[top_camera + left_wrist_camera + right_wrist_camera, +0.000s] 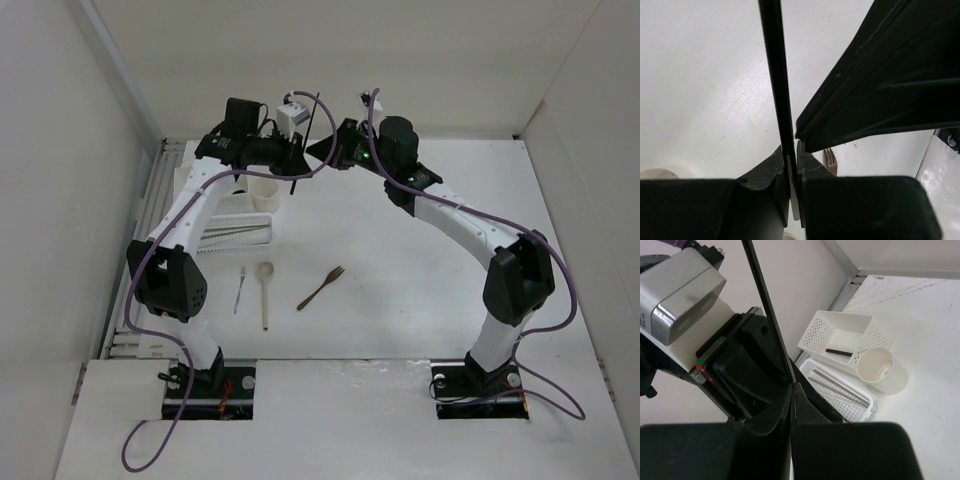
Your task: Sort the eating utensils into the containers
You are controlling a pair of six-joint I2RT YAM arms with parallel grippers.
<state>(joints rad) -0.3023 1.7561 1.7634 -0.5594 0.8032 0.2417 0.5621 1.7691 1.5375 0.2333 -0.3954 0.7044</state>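
Note:
Both grippers meet high above the back of the table, each shut on one dark chopstick (314, 115) that stands nearly upright. My left gripper (299, 152) pinches it in the left wrist view (792, 155), where the stick (777, 75) runs upward. My right gripper (326, 150) grips it from the other side (791, 385), (762, 300). A thin metal fork (239, 288), a pale wooden spoon (265, 290) and a brown wooden fork (321, 288) lie on the table. The ribbed tray (865, 410) holds pale chopsticks (840, 385). The white box (840, 322) holds a dark piece (839, 352). The cream cup (880, 371) is empty.
The containers stand at the left, partly under the left arm: the tray (262, 240), the cup (263, 192) and the box (183, 190). White walls close in the back and both sides. A grooved rail runs along the left table edge (135, 260).

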